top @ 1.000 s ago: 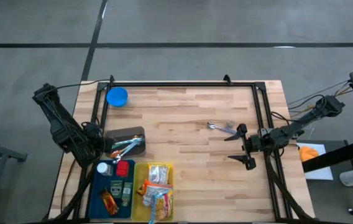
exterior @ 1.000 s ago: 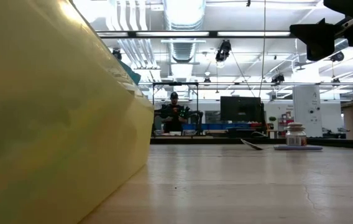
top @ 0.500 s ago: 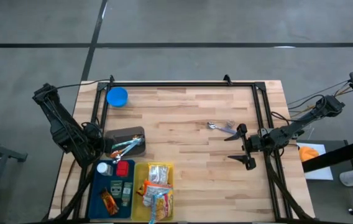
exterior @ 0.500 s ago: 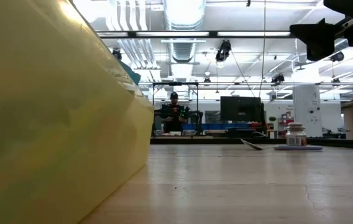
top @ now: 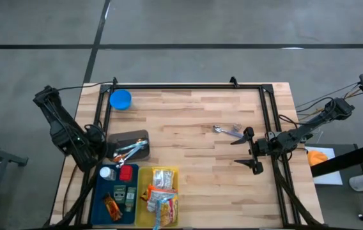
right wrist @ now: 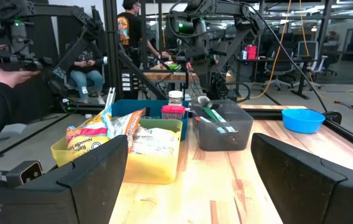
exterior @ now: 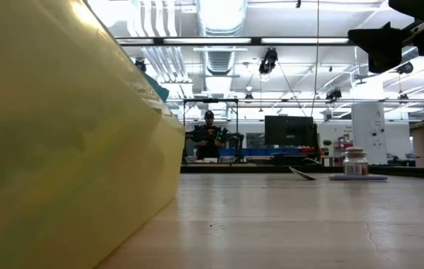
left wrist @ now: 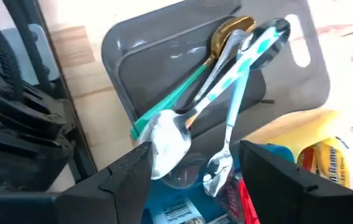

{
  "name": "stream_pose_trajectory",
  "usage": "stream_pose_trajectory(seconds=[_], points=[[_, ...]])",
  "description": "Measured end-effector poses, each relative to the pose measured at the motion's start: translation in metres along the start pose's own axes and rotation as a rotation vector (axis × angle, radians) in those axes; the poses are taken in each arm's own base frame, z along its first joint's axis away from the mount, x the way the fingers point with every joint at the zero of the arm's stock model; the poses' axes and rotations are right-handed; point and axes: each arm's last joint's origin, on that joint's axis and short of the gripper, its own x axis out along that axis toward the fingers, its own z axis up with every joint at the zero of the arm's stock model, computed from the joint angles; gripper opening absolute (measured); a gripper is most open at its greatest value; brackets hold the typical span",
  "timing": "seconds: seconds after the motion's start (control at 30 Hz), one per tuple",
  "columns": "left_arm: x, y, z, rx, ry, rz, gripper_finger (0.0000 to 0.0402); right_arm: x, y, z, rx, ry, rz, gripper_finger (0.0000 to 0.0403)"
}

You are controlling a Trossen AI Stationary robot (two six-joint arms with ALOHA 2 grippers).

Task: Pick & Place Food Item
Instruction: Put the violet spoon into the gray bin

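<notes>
While the left gripper (left wrist: 192,180) hangs over the near-left corner of the table (top: 200,115), its fingers stand partly apart with nothing between them; a silver spoon (left wrist: 167,140) lies just ahead of the tips, apparently free and resting on the rim of the grey tray (left wrist: 133,56).

Risk, as judged: that spoon overhangs the tray edge toward the blue bin (top: 102,203). A careless lift or sideways sweep of the left arm could catch it, or the teal-handled utensils (left wrist: 238,68) leaning beside it, and tip them out. The fingers also sit close to the tray wall, so a descent from here could nudge the tray itself.

Right gripper (top: 250,150) waits at the right side of the table, fingers spread wide and empty, just beside a small metal utensil (top: 227,130) lying on the wood; a blind move there could knock it.

Containers:
- Grey tray: gold-headed spoon (left wrist: 231,30), teal-handled pieces, silver spoons.
- Blue bin: white-capped jar (top: 106,172), red-lidded item (top: 127,173), small packets; contents otherwise too small to tell.
- Yellow bin (top: 140,214): food packets (top: 161,190), the task's likely item, not yet in either gripper.
- Blue bowl (top: 120,99): far-left corner, looks empty.

People show in the room beyond the table in the right wrist view.
</notes>
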Motion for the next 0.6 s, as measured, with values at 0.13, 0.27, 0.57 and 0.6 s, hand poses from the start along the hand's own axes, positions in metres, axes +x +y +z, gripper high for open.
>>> stream_pose_trajectory(seconds=[0.13, 0.27, 0.57, 0.6], points=[[-0.010, -0.004, 0.003, 0.014, -0.024, -0.018, 0.0239, 0.000, 0.000, 0.000, 0.000, 0.000, 0.000, 0.0338], [-0.018, -0.010, 0.003, 0.016, -0.053, -0.044, 0.0239, 0.000, 0.000, 0.000, 0.000, 0.000, 0.000, 0.0338], [-0.031, -0.034, -0.004, 0.145, -0.174, -0.099, 0.0239, 0.000, 0.000, 0.000, 0.000, 0.000, 0.000, 0.0338], [-0.032, -0.037, -0.005, 0.162, -0.190, -0.104, 0.0239, 0.000, 0.000, 0.000, 0.000, 0.000, 0.000, 0.0338]])
